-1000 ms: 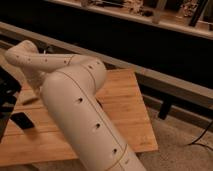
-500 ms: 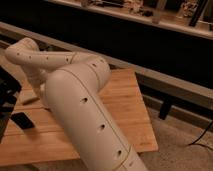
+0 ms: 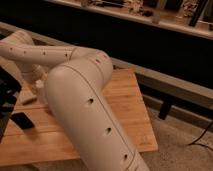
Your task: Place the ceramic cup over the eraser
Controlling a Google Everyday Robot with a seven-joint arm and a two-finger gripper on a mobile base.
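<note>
the gripper [image 3: 7, 97] hangs at the left edge, closed up, just beside the black eraser [image 3: 22, 120] on the wooden counter [image 3: 127, 100], probably lifting the cup. the ceramic cup is partly visible at the gripper.

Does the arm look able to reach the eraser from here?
Probably yes: the eraser lies uncovered on the table at the view's left, close to the wrist, with nothing seen between. The gripper is hidden behind the arm, shut; the ceramic cup is partly visible.
</note>
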